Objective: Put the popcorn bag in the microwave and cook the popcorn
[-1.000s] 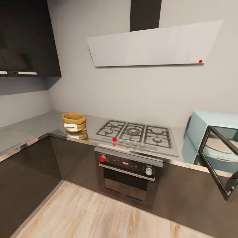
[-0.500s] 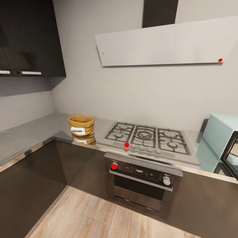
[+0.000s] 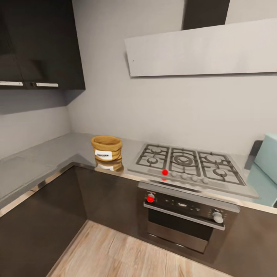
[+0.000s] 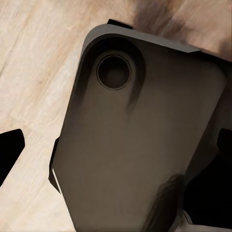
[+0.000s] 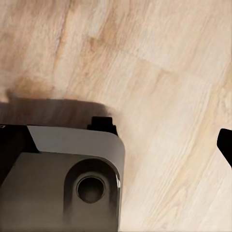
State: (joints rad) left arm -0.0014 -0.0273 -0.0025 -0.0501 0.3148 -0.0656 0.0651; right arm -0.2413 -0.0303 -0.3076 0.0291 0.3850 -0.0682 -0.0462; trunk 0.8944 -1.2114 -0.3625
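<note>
Popcorn bag (image 3: 107,148) stands upright on the countertop (image 3: 50,152), left of the gas hob (image 3: 188,161). Microwave (image 3: 269,154) at right edge. Jaw state of both grippers: cannot tell.

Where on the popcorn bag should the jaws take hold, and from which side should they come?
Probably from above: the popcorn bag stands upright and open on the countertop, left of the gas hob. Its thick rolled rim looks the firmest part, so one jaw inside and one outside the rim nearest the counter edge seems best.

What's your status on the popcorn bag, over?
Both end effectors empty, hanging over the wood floor. Popcorn bag upright on countertop, left of the hob. Nothing blocking the bag.
</note>
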